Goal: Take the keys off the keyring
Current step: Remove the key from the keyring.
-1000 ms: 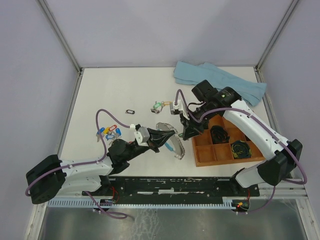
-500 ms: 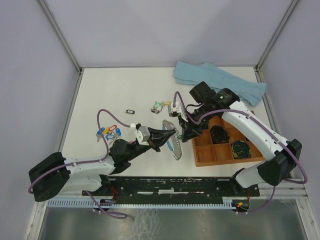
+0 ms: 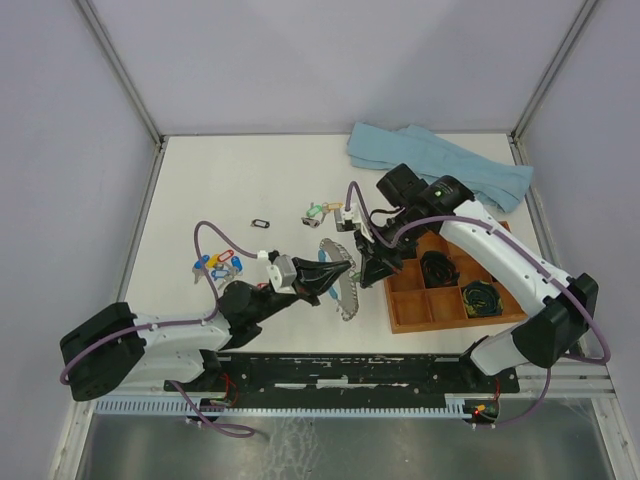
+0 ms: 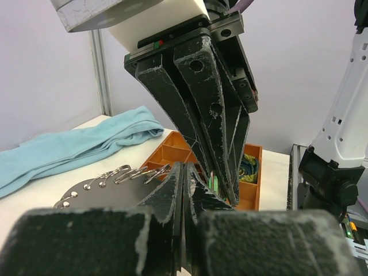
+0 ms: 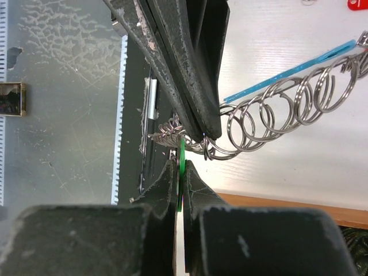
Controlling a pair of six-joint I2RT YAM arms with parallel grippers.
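The keyring (image 3: 344,284) is held well above the table at centre: a light-blue arc (image 5: 287,71) plus a row of silver split rings (image 5: 270,118). My left gripper (image 3: 337,272) is shut on a silver split ring at its edge; the jaws are pressed together (image 4: 187,168). From the other side, my right gripper (image 3: 371,268) is shut on the thin green tag (image 5: 181,161) of a key that hangs at the rings, right beside the left fingers (image 5: 190,75). Loose keys (image 3: 216,265) with red, blue and yellow tags lie at left. Two more keys (image 3: 320,211) lie further back.
An orange compartment tray (image 3: 408,310) with black coiled cable bundles (image 3: 437,268) stands at right, close behind the right gripper. A light-blue cloth (image 3: 440,165) lies at the back right. A small black tag frame (image 3: 261,224) rests left of centre.
Both grippers and the keyring between them have stayed roughly in place. The ring now stands more upright. Neither grip has changed.
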